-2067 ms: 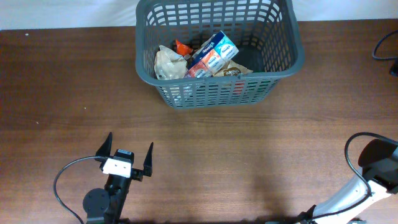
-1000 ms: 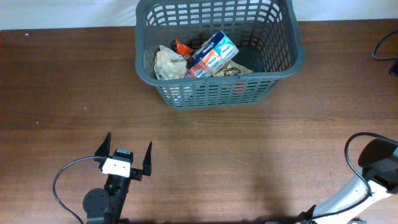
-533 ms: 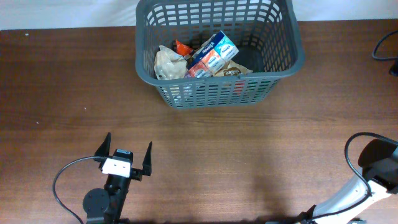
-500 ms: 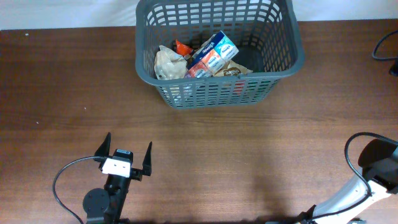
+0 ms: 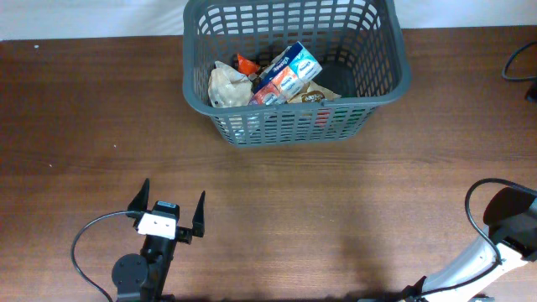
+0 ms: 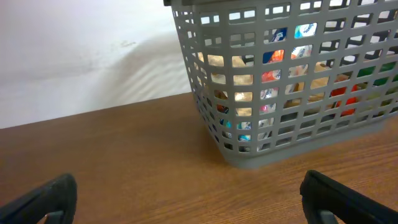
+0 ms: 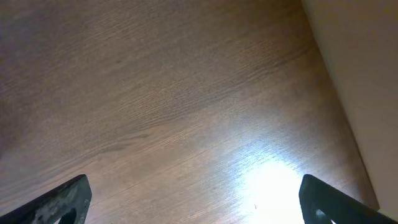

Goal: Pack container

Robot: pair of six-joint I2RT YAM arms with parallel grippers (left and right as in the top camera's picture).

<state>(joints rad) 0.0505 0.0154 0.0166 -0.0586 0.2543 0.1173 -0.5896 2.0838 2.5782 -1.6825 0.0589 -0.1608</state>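
Overhead: one large dark grey plastic basket point(image 5: 289, 126) with slotted lattice sides stands on the dark brown wooden table point(image 5: 352, 210). It is well ahead of the left gripper point(image 5: 172, 200) and off toward its right-hand finger. Four things can be counted inside it. One is a blue and white carton point(image 5: 289, 69) whose print is too small to read, and one is a crumpled pale bag point(image 5: 225, 84). There is also a small orange piece point(image 5: 245, 62) and a brownish packet point(image 5: 315, 96) with a dark label that cannot be read. The left gripper's two black fingers point(image 5: 143, 191) are spread wide apart, pointing at the basket, with nothing between them. Of the right arm point(image 5: 503, 222) only the white and black body and a looping cable show at the near right corner, well apart from the basket.

Left wrist: both finger tips point(image 6: 46, 196) sit at the lower corners, released and empty, with bare table between them. The basket point(image 6: 249, 149) rises ahead, nearer the right-hand finger. Through its slots show blue, red, green and pale patches of packaging; no word can be made out. Behind it is a white backdrop point(image 6: 81, 56).

Right wrist: the right gripper point(image 7: 196, 202) also has two fingers point(image 7: 65, 196) spread to the lower corners, holding nothing. Between and ahead of them is only wood grain with a bright glare. The table's edge runs past the right-hand finger.
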